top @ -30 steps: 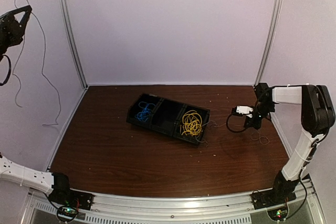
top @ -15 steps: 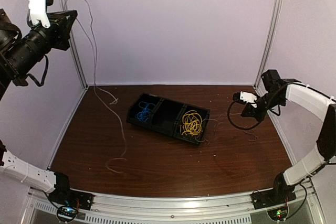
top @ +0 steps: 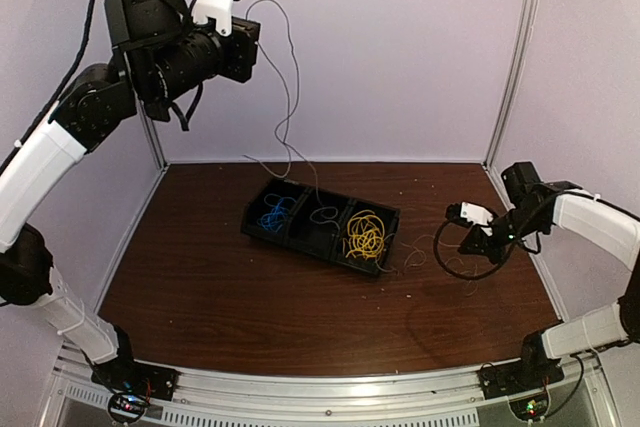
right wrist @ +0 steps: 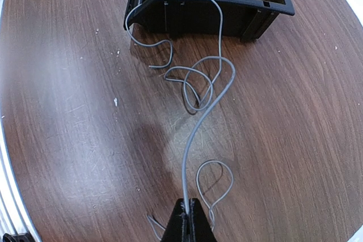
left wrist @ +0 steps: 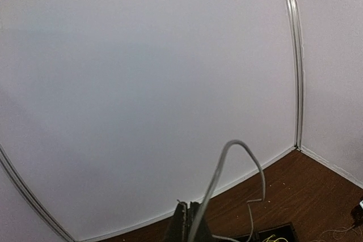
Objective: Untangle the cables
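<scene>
My left gripper (top: 254, 39) is raised high at the back left, shut on a thin grey cable (top: 290, 97) that hangs down into the middle compartment of the black tray (top: 300, 243). In the left wrist view that grey cable (left wrist: 227, 157) arches up from the shut left gripper (left wrist: 190, 215). Blue cables (top: 272, 215) fill the tray's left compartment and yellow cables (top: 365, 235) the right one. Low over the table right of the tray, my right gripper (top: 487, 235) is shut on a grey cable (right wrist: 195, 128). It curls across the wood and over the tray's wall (right wrist: 215, 12), with the right gripper (right wrist: 187, 209) at its near end.
Pale walls with metal corner strips (top: 515, 57) close in the brown table on three sides. A thick black arm cable (top: 455, 252) loops beside the right gripper. A loose grey loop (right wrist: 215, 182) lies on the wood by the right fingers.
The left arm swung from the far left wall to above the tray's back, and its grey cable now drops into the middle compartment. The right gripper moved slightly nearer and higher.
</scene>
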{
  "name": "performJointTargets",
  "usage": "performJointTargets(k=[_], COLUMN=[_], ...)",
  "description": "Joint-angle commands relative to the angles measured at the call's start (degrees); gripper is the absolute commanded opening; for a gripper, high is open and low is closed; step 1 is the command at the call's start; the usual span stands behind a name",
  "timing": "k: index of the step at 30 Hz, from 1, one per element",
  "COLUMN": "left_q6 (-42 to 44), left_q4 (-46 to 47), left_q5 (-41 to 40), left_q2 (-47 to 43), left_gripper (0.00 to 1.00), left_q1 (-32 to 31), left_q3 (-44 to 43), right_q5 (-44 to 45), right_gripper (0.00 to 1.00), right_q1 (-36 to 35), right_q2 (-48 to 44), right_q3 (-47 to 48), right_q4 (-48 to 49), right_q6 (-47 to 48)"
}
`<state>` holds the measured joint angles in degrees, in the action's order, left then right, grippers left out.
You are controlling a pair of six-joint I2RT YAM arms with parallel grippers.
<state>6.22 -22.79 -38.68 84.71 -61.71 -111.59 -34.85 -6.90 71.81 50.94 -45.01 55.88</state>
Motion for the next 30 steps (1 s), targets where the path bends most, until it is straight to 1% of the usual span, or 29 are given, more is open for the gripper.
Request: performJointTargets(k=[1,4,6,8,12,16,23,26,30], left_q6=[-4.7,-5.9,-6.0,-8.6,-10.1,-10.3,-11.0,-10.8,-9.9], left_q4=[-2.4,-4.0,-4.1,-5.0,-5.5,-4.7,-1.4,-1.2,-0.6], left_q5=[7.7,11.0,14.0,17.5,21.4,22.2,25.8,26.5,26.9], left_q2=[3.4,6.7,8.6,10.5,13.4,15.4,18.2,19.8,21.9], left_gripper=[0.00,0.00,0.00,0.00,0.00,0.00,0.00,0.00,0.00], left_q1=[4.2,7.5,9.8,12.2,15.5,17.4,20.1,20.4,20.8], left_q3=[-7.9,-13.1,-15.0,-16.7,-16.9,-16.0,-15.6,-17.8,-22.9], right_q5=[-1.7,-3.0,-4.0,-5.0,-6.1,-5.8,-5.9,-5.8,-5.8], right_gripper=[0.01,0.01,0.01,0.01,0.01,0.01,0.02,0.02,0.02], right_q1=[-0.3,-0.3,-0.3,-0.3,-0.5,-0.5,-0.5,-0.5,-0.5], right_q2=[-3.1,-3.1,-2.9,-3.0,-3.1,-3.5,-3.4,-3.7,-4.0], right_q3=[-2.9,-5.0,-6.4,-8.2,-10.5,-10.8,-11.3,-11.4,-11.6], right_q4=[6.0,8.6,10.2,12.4,14.5,14.6,14.9,14.7,15.2], right_q6=[-3.3,-4.9,-5.9,-7.2,-8.3,-8.4,-8.8,-8.8,-9.1])
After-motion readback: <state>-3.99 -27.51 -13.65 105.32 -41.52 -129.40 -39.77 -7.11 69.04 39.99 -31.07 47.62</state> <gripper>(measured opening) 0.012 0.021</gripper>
